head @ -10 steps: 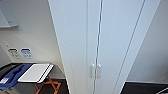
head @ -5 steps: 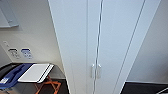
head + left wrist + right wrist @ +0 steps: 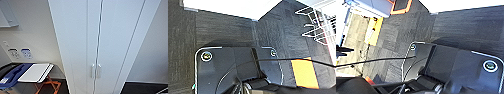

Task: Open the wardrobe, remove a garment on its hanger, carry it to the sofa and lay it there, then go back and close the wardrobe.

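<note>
Head view, left to right: I count two wall sockets [image 3: 21, 53], one folding stand [image 3: 37, 75] with orange legs, then the wardrobe [image 3: 100, 45] directly ahead, two doors shut, two handles [image 3: 96, 71] side by side. Pincer openings: I cannot tell for either.

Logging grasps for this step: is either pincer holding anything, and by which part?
Cannot be told: the pincers' fingers cannot be made out. The tall white wardrobe stands shut, its small vertical handles untouched.
</note>
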